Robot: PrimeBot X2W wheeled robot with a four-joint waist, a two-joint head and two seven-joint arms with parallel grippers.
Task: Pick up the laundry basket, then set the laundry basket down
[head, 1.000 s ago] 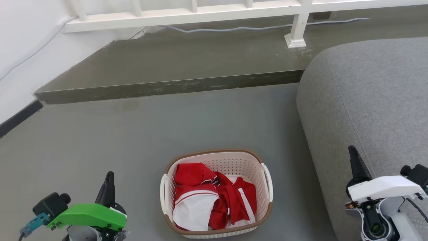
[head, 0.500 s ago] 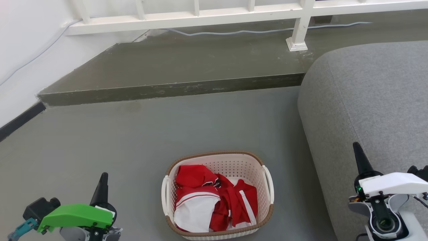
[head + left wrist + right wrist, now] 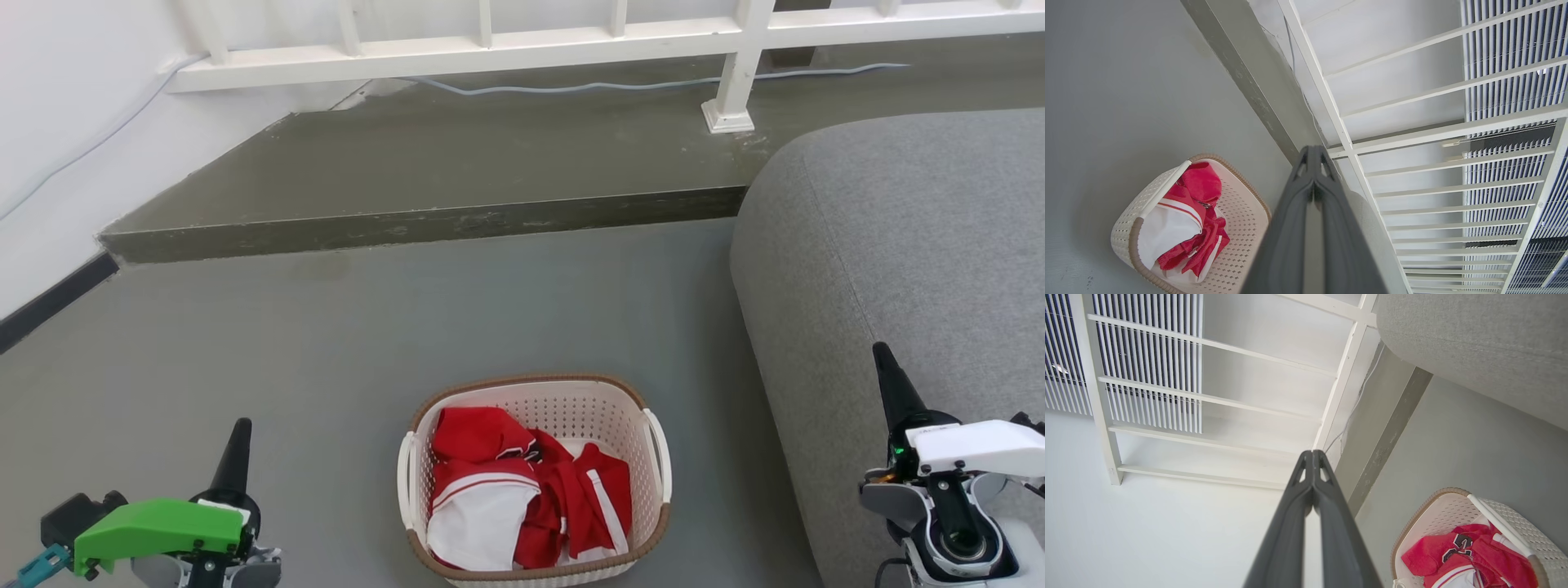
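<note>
The laundry basket (image 3: 563, 400) stands on the grey floor at the bottom centre of the head view, cream-white and perforated with a brown rim, white side handles and red-and-white clothes inside. It also appears low left in the left wrist view (image 3: 1241, 212) and low right in the right wrist view (image 3: 1437, 514). My left gripper (image 3: 237, 437) is well to the basket's left, fingers shut together and holding nothing. My right gripper (image 3: 886, 363) is off to the basket's right, over the sofa's edge, also shut and empty. Both grippers are apart from the basket.
A grey sofa (image 3: 898, 237) fills the right side, close to the basket. A raised dark step (image 3: 424, 220) runs across behind, with a white railing (image 3: 735, 73) and a cable (image 3: 588, 84) on it. A white wall (image 3: 49, 122) closes the left.
The whole head view has shifted down a little, so the camera moved. Both grippers have spread outward, the left one further left, the right one further right. The basket stays on the floor.
</note>
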